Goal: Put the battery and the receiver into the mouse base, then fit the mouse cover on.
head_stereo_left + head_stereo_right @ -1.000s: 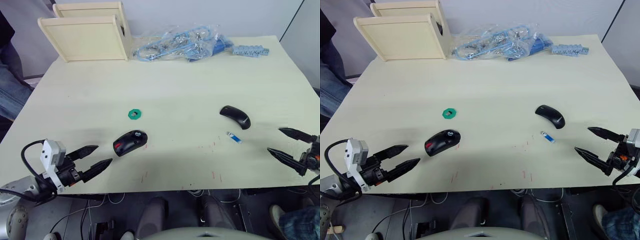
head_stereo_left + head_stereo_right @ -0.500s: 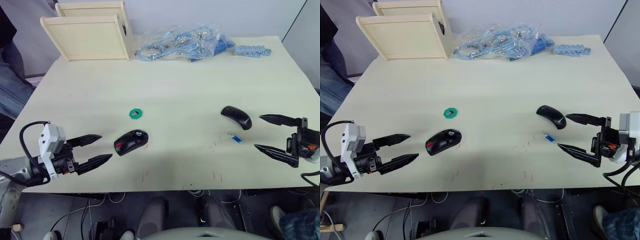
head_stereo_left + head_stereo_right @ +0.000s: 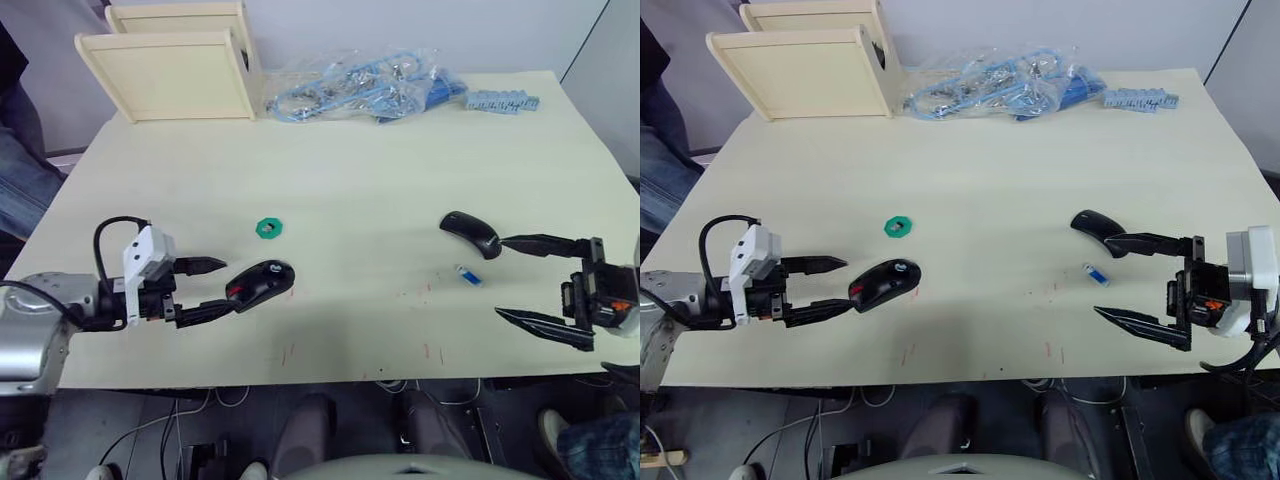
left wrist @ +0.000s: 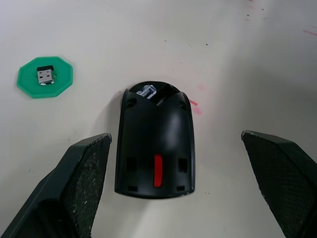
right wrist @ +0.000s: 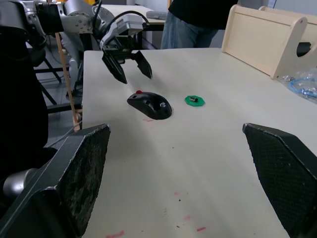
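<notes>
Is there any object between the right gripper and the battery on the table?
Nothing visible does. The right gripper is open, and only bare table lies between it and the battery. The mouse cover lies beside that path, farther from the robot.

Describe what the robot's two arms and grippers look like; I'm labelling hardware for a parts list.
The left gripper has two tapered black fingers with cross-hatched textured pads, a white camera block with a looping black cable, and a silver-grey forearm. The right gripper has matching black fingers, a white block and small orange-red fittings.
</notes>
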Tool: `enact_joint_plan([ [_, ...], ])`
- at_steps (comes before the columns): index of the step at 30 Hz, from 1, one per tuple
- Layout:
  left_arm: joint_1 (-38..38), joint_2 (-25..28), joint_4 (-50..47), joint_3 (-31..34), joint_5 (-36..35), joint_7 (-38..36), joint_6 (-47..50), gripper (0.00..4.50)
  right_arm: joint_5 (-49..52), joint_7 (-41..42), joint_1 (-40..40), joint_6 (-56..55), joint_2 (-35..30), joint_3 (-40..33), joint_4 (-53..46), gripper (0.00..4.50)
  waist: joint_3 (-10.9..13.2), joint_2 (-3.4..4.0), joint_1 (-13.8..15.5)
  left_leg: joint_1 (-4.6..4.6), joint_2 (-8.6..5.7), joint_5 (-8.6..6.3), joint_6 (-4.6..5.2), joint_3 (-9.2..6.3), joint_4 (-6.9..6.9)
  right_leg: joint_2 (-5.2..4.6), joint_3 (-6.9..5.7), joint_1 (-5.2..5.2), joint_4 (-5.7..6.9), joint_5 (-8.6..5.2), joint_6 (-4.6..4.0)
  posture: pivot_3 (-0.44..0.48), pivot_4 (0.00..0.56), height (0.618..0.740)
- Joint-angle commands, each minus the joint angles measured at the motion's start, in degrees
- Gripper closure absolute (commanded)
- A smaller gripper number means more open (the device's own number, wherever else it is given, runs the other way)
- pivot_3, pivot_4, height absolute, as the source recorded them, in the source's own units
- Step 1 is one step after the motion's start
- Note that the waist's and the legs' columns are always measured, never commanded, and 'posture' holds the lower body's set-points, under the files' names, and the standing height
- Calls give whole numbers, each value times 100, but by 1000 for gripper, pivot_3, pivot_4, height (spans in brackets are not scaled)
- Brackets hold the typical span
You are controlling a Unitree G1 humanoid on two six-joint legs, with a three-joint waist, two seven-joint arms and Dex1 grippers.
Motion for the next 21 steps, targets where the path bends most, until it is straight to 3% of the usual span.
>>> enact_joint_plan([
  [1, -212, 22, -36, -96, 108, 184, 133, 27, 157, -64, 24, -32, 2, -207, -264, 0, 0, 0, 1, 0, 0, 0, 0, -1, 0, 0, -1, 0, 1, 0, 0, 0, 150, 740],
  [21, -1001, -242, -120, -1312, 841, 581, 356, 27, 96, -347, 342, -136, 173, -244, -536, 0, 2, -3, -5, 0, -3, 0, 0, -2, 1, 2, 0, 0, 5, 0, 1, 0, 150, 740],
])
